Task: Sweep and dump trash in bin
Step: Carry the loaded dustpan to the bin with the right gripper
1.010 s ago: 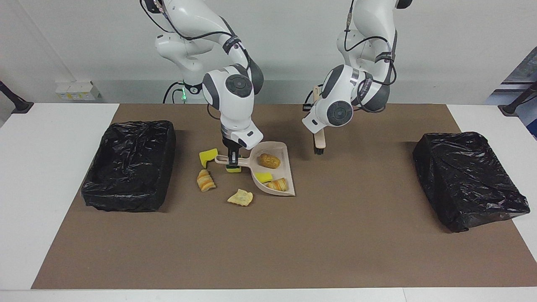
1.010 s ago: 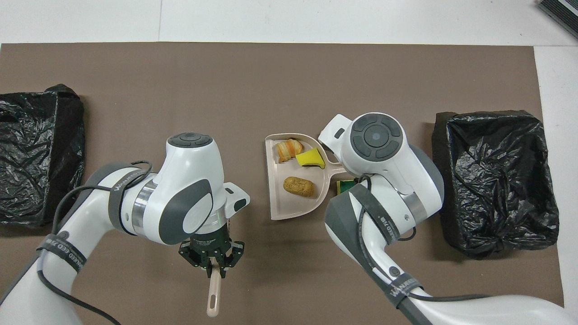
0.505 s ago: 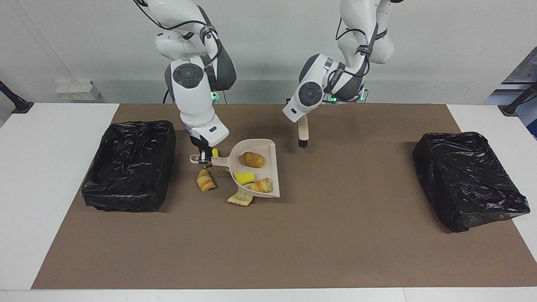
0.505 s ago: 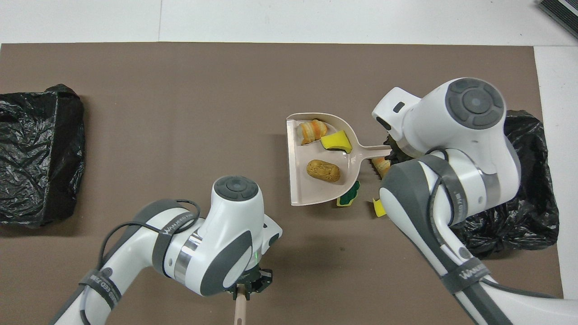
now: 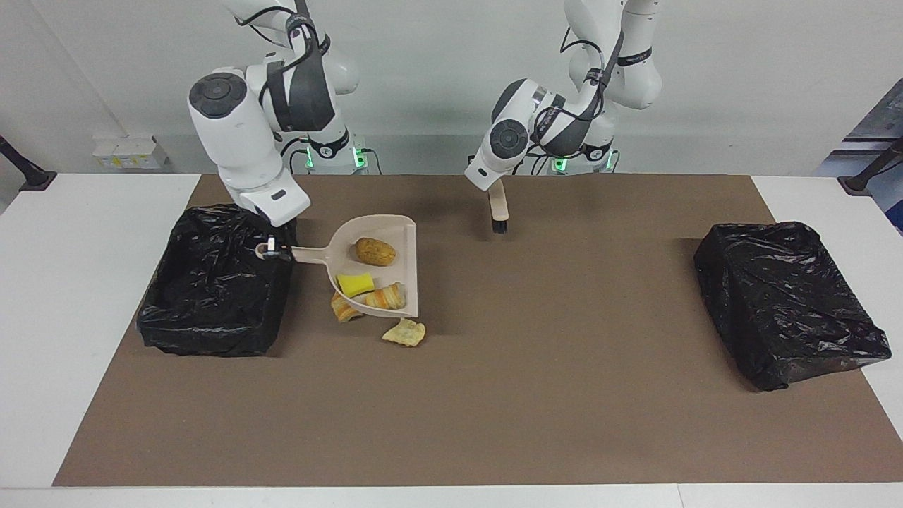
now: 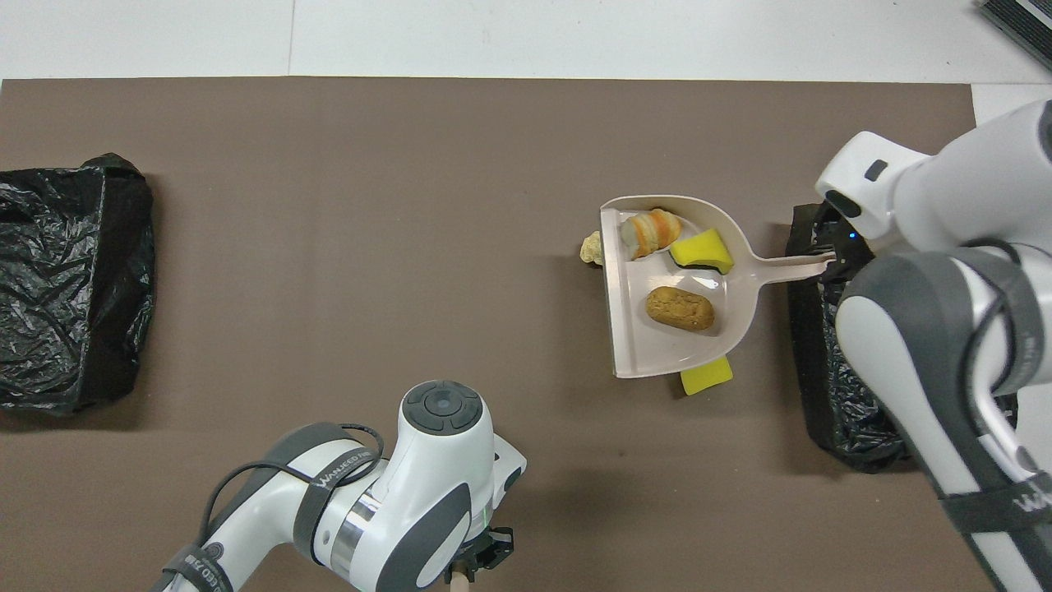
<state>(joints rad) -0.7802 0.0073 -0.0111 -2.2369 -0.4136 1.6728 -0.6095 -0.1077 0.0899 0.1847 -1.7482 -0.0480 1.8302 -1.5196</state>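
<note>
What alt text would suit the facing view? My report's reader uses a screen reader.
The right gripper holds a beige dustpan by its handle, raised beside a black-lined bin, carrying three scraps. Two more scraps lie on the brown mat under and beside the pan. The left gripper holds a brush above the mat; another black-bagged bin sits at the left arm's end.

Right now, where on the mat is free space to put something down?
The widest bare mat lies between the dustpan and the bin at the left arm's end. It is crowded between the dustpan and the bin at the right arm's end, where the pan's handle is.
</note>
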